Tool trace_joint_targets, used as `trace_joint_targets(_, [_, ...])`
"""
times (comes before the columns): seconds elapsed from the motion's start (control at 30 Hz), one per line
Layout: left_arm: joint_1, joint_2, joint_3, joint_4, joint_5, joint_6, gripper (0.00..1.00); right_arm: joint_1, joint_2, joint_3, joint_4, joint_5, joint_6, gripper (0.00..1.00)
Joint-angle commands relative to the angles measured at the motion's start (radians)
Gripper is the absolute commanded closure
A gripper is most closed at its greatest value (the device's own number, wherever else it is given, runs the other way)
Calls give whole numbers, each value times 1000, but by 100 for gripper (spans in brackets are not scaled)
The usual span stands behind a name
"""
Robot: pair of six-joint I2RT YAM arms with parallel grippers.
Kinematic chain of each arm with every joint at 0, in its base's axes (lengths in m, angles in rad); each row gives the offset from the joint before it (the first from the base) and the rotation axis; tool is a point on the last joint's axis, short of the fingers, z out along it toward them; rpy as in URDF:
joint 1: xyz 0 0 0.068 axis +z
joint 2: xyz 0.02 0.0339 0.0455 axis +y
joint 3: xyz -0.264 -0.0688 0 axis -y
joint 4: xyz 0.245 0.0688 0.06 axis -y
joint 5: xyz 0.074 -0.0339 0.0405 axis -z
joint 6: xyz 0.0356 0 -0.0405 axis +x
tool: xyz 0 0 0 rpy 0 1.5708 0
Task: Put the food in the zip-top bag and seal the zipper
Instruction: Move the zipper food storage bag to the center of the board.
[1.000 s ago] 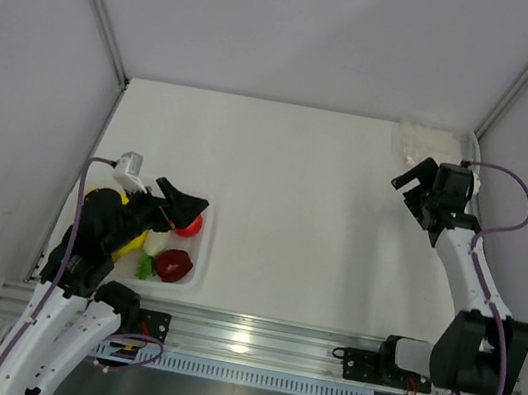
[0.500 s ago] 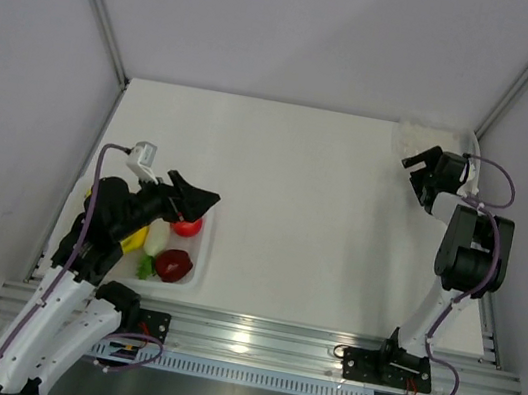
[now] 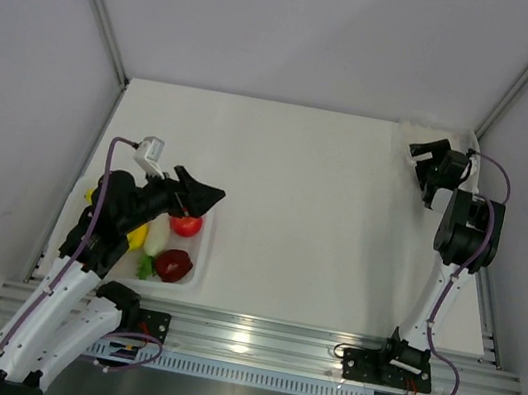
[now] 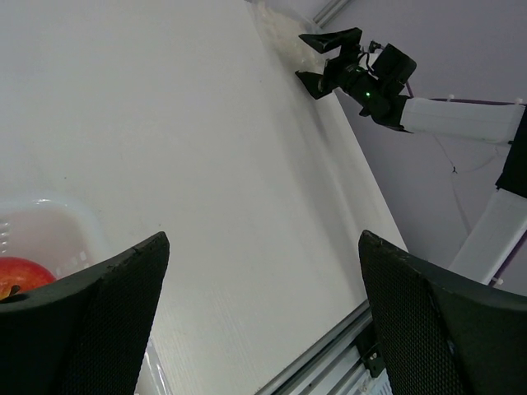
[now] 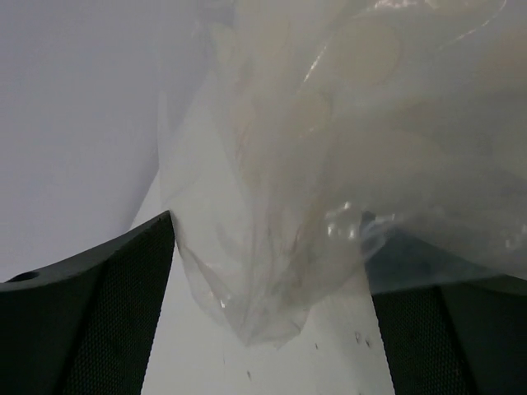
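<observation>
One clear, crinkly zip-top bag (image 5: 329, 148) sits in the table's (image 3: 321, 217) far right corner, between the right gripper's (image 5: 268, 226) wide-spread, empty jaws. One white tray (image 3: 202, 253) at near left shows five toy foods: red apple (image 3: 187, 226), dark red ball (image 3: 173, 264), yellow banana (image 3: 136, 237), white radish (image 3: 157, 235) and a small green item. They lie beneath the left gripper's (image 3: 209, 199) released jaws.

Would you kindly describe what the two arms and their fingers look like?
Both arms are white shells with black joints; the left arm and right arm each trail a looping purple cable. The left gripper and right gripper are black, with broad wedge-shaped fingers covered in fine dimpled texture. A small green light glows on the right wrist.
</observation>
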Motion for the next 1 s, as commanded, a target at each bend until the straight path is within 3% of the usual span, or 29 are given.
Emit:
trace_joint_targets(0.0, [9, -8, -10, 47, 11, 1, 4, -20, 74, 85, 28, -35, 9, 10])
trace_joint_targets(0.03, [9, -8, -10, 47, 9, -1, 5, -23, 78, 105, 14, -37, 5, 18])
trace_joint_targets(0.07, [9, -7, -10, 41, 8, -2, 5, -24, 83, 108, 17, -40, 5, 18])
trace_joint_targets(0.1, [9, -5, -6, 34, 6, -2, 5, -27, 86, 110, 18, -44, 0, 29])
trace_joint_targets(0.23, [9, 21, 20, 10, 21, 4, 6, -29, 83, 114, 30, -99, -20, 55])
trace_joint_targets(0.37, [7, 75, 48, -31, 87, 21, 8, -18, 53, 108, 23, -191, -44, 88])
trace_joint_targets(0.43, [7, 82, 60, -56, 101, 21, 6, -4, -4, 94, -11, -207, -87, 98])
trace_joint_targets(0.6, [7, 49, 62, -102, 117, 24, 11, 103, -211, -52, -144, -216, -223, 100])
trace_joint_targets(0.77, [7, 21, 100, -179, 106, 39, 12, 275, -507, -260, -356, -51, -421, 100])
trace_joint_targets(0.97, [5, -29, 50, -159, 120, 16, 13, 494, -903, -619, -464, 95, -370, 100])
